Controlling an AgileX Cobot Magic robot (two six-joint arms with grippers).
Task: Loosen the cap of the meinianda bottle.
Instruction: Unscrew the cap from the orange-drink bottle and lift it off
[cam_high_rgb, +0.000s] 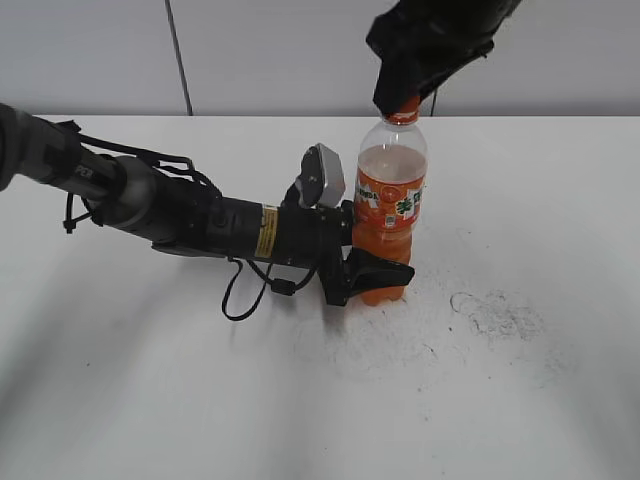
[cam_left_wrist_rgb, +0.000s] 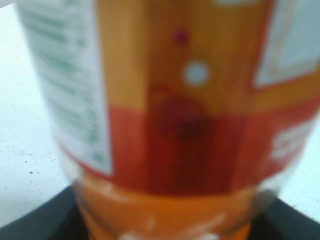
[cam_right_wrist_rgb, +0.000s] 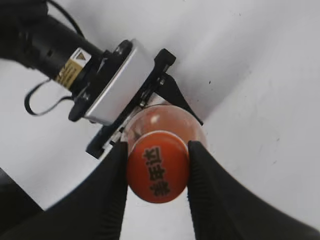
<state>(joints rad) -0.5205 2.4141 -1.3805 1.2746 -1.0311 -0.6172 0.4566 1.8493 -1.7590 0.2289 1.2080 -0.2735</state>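
- Bottle (cam_high_rgb: 390, 210): upright on white desk (cam_high_rgb: 520, 400), mid-scene.
- Cap (cam_right_wrist_rgb: 158, 166): orange, on the bottle's neck.
- Left gripper (cam_high_rgb: 372, 272): jaws clamped round the bottle's base.
- Right gripper (cam_right_wrist_rgb: 158, 167): from above, jaws pressed against both sides of the cap.

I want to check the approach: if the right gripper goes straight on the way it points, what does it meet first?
The right gripper points down and its fingers already flank the cap of the meinianda bottle, so it probably meets the cap first.
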